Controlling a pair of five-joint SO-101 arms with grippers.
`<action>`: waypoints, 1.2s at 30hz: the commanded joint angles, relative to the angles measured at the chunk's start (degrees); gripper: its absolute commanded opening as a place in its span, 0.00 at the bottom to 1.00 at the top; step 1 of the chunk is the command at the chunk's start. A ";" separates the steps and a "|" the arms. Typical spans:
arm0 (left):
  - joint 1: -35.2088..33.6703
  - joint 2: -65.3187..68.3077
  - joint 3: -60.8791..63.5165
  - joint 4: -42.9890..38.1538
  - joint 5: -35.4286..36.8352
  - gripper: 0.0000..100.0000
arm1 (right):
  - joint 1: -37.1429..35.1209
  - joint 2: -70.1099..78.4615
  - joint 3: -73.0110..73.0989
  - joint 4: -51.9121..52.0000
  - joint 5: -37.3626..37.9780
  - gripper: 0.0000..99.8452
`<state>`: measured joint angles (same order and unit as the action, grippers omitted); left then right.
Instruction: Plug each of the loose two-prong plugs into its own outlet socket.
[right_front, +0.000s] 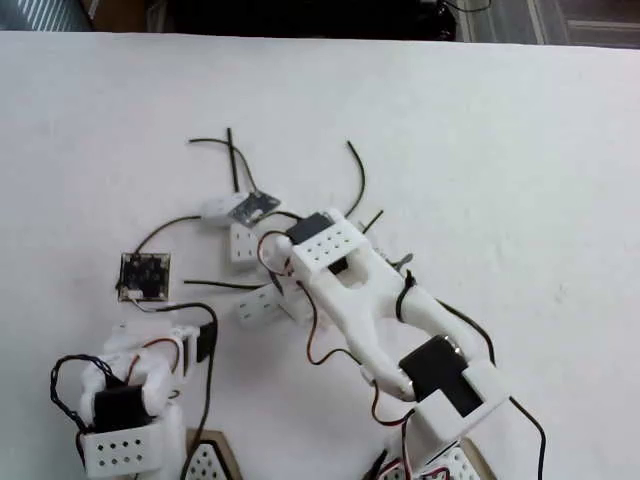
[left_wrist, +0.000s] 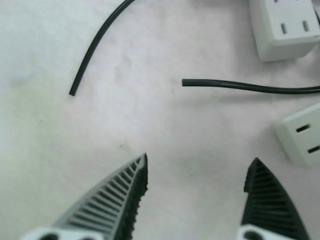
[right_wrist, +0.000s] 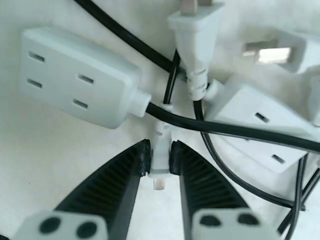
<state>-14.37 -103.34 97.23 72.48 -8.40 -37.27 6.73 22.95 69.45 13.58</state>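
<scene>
Spanning the high view, a white, faintly mottled desk (right_front: 520, 150) meets a dark room (right_front: 300, 15) along its far edge. The left hand (left_wrist: 200, 162) is spread wide and holds nothing. Its black, ribbed, wedge-shaped fingers (left_wrist: 127, 192) hang over bare desk, near a cut black cable end (left_wrist: 235, 86). Its arm sits by the near edge, toward the near-left corner.

The right hand (right_wrist: 160, 157) is closed narrowly on a small white plug (right_wrist: 160, 150), with a pale tip showing between the fingers. Just beyond it a black cable (right_wrist: 225, 131) runs from a rounded, rectangular outlet block (right_wrist: 75, 75) of smooth white plastic with four slots. A second outlet block (right_wrist: 255, 127) lies under that cable. A second plug (right_wrist: 197, 30) lies between the two blocks. A third plug (right_wrist: 285, 50), with bright flat prongs, lies beside the second block.

The white right arm (right_front: 380, 300) reaches from the near-right corner to this cluster at mid-desk. Thin black cables (right_front: 355, 175) curl outward from the cluster. A dark square board (right_front: 145, 275) lies to its left. The cluster stands well apart from the far, left and right edges.
</scene>
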 joint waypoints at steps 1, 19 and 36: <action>-0.57 -0.40 -0.18 -0.70 0.35 0.31 | -0.22 -0.31 -1.14 0.31 0.53 0.07; -0.57 -0.40 -0.18 -0.70 0.35 0.31 | -0.84 -1.71 0.09 3.21 0.62 0.02; 3.21 -0.40 -0.26 -1.14 0.09 0.32 | 5.67 -41.01 -7.03 28.70 0.70 0.02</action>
<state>-12.62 -103.34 97.23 72.48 -8.40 -34.73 -26.86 18.11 97.41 13.58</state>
